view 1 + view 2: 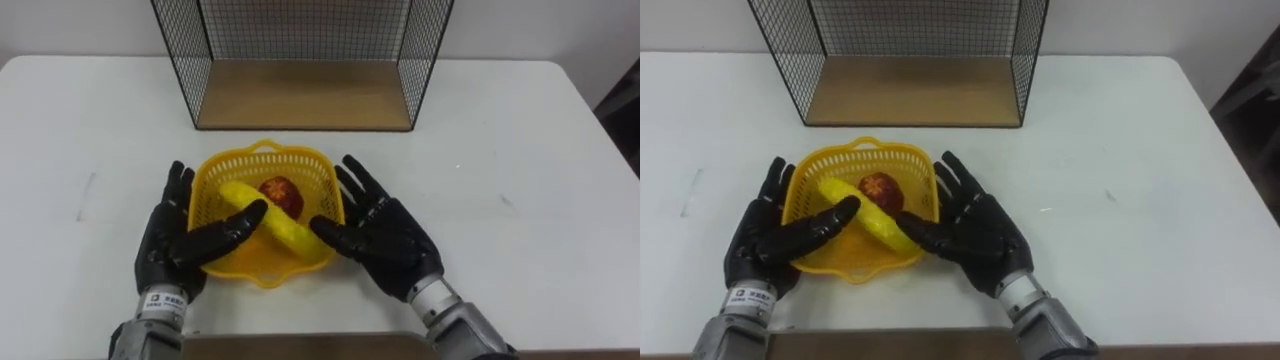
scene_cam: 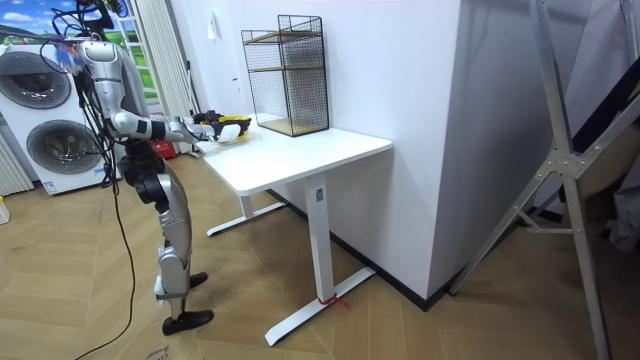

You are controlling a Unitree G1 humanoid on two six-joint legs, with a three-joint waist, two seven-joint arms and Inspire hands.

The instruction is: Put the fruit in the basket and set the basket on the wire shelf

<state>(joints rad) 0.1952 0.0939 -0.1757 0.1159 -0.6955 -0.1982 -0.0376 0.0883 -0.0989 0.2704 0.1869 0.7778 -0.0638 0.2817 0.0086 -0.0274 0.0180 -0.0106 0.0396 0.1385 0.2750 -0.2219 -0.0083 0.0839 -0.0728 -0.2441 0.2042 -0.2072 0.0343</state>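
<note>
Left hand (image 1: 166, 245) and right hand (image 1: 390, 240) flank the basket (image 1: 240, 165) — fingers straight, thumbs over its rim.

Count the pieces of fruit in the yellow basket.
2: a banana lying across the basket, and a red apple behind it, toward the wire shelf. Smaller fruit could hide underneath.

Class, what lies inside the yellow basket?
The basket holds a banana and a red fruit. Thumbs of the left hand and right hand cover parts of the banana.
</note>
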